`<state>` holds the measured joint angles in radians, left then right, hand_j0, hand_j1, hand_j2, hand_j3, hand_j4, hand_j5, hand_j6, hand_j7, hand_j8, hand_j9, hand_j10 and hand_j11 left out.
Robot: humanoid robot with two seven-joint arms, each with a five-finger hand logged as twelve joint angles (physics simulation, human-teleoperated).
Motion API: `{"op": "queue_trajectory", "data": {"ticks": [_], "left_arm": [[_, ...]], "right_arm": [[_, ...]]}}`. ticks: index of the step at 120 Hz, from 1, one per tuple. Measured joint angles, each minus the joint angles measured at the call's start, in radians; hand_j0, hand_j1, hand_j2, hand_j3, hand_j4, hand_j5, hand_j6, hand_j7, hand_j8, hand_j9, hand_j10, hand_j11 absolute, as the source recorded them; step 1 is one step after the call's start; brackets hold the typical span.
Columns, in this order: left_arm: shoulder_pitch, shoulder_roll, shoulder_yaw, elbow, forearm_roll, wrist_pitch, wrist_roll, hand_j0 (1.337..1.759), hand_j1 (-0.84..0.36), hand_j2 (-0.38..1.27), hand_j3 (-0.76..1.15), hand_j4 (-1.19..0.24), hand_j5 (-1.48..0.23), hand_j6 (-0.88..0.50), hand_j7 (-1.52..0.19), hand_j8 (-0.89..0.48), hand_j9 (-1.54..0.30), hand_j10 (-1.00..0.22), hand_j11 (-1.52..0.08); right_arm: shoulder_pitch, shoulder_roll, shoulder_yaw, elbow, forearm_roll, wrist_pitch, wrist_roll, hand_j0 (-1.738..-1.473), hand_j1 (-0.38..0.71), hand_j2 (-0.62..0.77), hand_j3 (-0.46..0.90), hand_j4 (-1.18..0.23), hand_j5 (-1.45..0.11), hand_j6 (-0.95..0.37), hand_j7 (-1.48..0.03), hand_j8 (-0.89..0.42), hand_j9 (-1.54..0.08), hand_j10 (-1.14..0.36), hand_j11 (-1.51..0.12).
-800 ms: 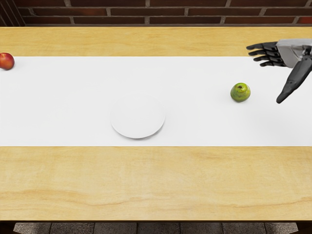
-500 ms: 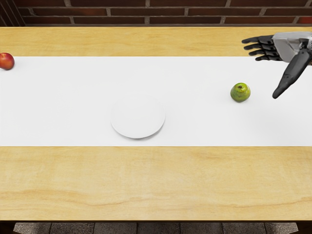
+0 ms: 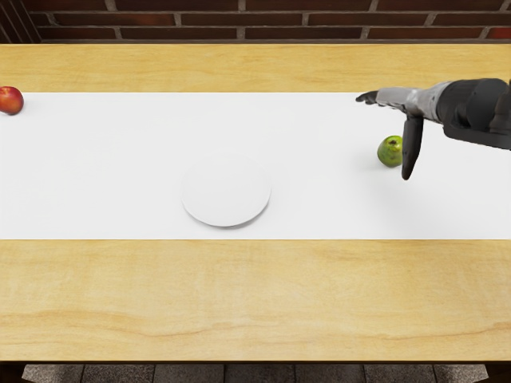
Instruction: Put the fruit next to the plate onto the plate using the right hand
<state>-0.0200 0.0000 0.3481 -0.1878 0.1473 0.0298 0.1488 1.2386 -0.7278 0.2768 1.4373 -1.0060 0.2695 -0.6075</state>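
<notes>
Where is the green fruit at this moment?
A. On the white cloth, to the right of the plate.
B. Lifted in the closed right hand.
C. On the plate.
A: the green fruit lies on the white cloth, right of the plate, by the open right hand.

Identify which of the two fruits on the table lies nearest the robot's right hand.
The green fruit, just beside the open right hand; the red fruit lies far away at the picture's left edge.
</notes>
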Motion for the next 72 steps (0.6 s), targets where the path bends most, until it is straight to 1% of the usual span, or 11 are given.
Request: {"op": "queue_trajectory", "data": {"ticks": [4, 12, 34, 48, 53, 72], "left_arm": [[-0.001, 0.000, 0.000, 0.000, 0.000, 0.000, 0.000, 1.658, 0.35, 0.00, 0.00, 0.00, 0.00, 0.00, 0.00, 0.00, 0.00, 0.00, 0.00], [0.000, 0.000, 0.000, 0.000, 0.000, 0.000, 0.000, 1.658, 0.35, 0.00, 0.00, 0.00, 0.00, 0.00, 0.00, 0.00, 0.00, 0.00, 0.00], [0.000, 0.000, 0.000, 0.000, 0.000, 0.000, 0.000, 1.658, 0.35, 0.00, 0.00, 0.00, 0.00, 0.00, 0.00, 0.00, 0.00, 0.00, 0.00], [0.000, 0.000, 0.000, 0.000, 0.000, 0.000, 0.000, 1.658, 0.35, 0.00, 0.00, 0.00, 0.00, 0.00, 0.00, 0.00, 0.00, 0.00, 0.00], [0.000, 0.000, 0.000, 0.000, 0.000, 0.000, 0.000, 1.658, 0.35, 0.00, 0.00, 0.00, 0.00, 0.00, 0.00, 0.00, 0.00, 0.00, 0.00], [0.000, 0.000, 0.000, 0.000, 0.000, 0.000, 0.000, 1.658, 0.35, 0.00, 0.00, 0.00, 0.00, 0.00, 0.00, 0.00, 0.00, 0.00, 0.00]], "right_arm": [[-0.010, 0.010, -0.009, -0.016, -0.016, -0.026, -0.001, -1.658, -0.31, -0.01, 0.00, -0.03, -0.04, -0.04, -0.04, -0.03, -0.04, -0.03, -0.04], [-0.032, 0.035, -0.022, -0.078, -0.033, -0.058, -0.002, -1.658, -0.31, -0.01, 0.00, -0.03, -0.04, -0.04, -0.04, -0.04, -0.04, -0.03, -0.04], [-0.065, 0.082, -0.034, -0.187, -0.054, -0.089, -0.003, -1.658, -0.31, -0.01, 0.00, -0.04, -0.04, -0.04, -0.04, -0.04, -0.04, -0.04, -0.04], [-0.068, 0.118, -0.037, -0.228, -0.081, -0.126, -0.003, -1.658, -0.31, -0.01, 0.00, -0.04, -0.05, -0.04, -0.05, -0.04, -0.05, -0.04, -0.05], [-0.069, 0.138, -0.037, -0.246, -0.091, -0.141, -0.003, -1.658, -0.31, -0.01, 0.00, -0.04, -0.05, -0.04, -0.05, -0.04, -0.05, -0.04, -0.05], [-0.067, 0.238, -0.054, -0.368, -0.108, -0.163, -0.003, -1.658, -0.29, -0.01, 0.00, -0.06, -0.07, -0.06, -0.07, -0.06, -0.07, -0.06, -0.07]]}}
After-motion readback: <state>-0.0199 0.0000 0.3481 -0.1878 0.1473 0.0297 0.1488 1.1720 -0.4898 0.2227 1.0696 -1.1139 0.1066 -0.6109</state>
